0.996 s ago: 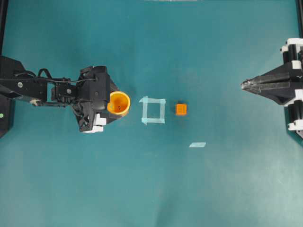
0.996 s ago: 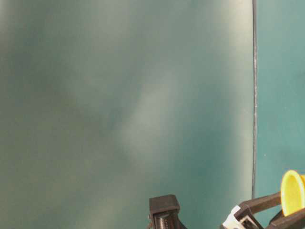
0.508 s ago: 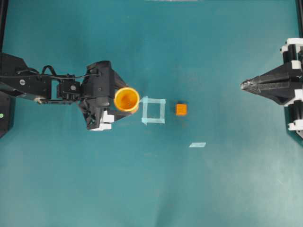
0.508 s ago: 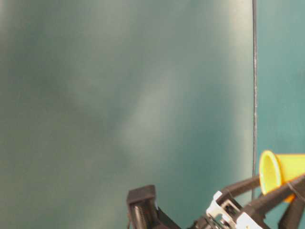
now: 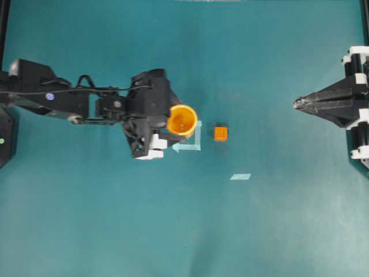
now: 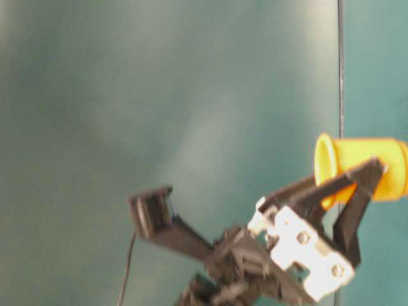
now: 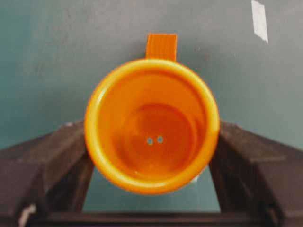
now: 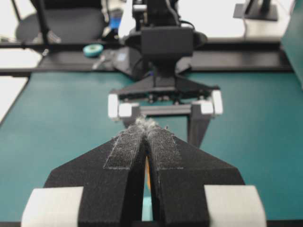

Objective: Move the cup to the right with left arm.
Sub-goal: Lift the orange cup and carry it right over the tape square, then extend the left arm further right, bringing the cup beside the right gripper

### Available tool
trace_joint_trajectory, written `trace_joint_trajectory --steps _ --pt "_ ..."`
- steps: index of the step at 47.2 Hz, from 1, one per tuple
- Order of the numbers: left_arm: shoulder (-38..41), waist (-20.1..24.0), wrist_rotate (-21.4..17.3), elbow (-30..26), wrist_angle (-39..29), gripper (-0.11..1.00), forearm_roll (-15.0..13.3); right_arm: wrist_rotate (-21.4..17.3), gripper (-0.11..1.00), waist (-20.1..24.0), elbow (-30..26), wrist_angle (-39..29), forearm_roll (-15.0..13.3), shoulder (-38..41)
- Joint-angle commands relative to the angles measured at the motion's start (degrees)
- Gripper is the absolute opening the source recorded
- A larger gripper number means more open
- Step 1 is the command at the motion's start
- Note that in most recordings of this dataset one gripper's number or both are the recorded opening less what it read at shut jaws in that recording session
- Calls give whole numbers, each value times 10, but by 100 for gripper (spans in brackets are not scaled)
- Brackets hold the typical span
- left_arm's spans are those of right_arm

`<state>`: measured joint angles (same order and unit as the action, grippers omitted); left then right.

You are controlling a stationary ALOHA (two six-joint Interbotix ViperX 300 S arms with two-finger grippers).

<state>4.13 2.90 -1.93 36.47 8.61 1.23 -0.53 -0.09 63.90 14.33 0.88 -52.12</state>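
The orange-yellow cup (image 5: 182, 120) sits between the fingers of my left gripper (image 5: 176, 124), which is shut on it. From the table-level view the cup (image 6: 363, 167) hangs clear of the table, tipped on its side. In the left wrist view I look into the cup's (image 7: 151, 125) mouth, with a black finger (image 7: 52, 161) pressed against each side. From overhead the cup covers the left part of the tape square (image 5: 195, 141). My right gripper (image 5: 297, 104) rests at the right edge, shut and holding nothing.
A small orange cube (image 5: 221, 133) stands just right of the tape square, close ahead of the cup. A loose strip of pale tape (image 5: 240, 176) lies lower right of it. Black frame rails run along the left and right edges of the green table.
My left arm has carried the cup rightward, from left of the tape square to over it, and higher off the table. The right arm has not moved.
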Motion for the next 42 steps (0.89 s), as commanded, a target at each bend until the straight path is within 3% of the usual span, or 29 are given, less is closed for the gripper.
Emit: trace_joint_trajectory --steps 1,17,42 --pt "5 -1 -6 -43 -22 70 -1 1 -1 -1 -19 2 2 2" --pt "60 -1 -9 -156 -69 70 0 1 -1 -1 -22 2 1 1" --pt "143 0 -9 -279 -93 70 1 3 -1 -1 -27 4 0 0"
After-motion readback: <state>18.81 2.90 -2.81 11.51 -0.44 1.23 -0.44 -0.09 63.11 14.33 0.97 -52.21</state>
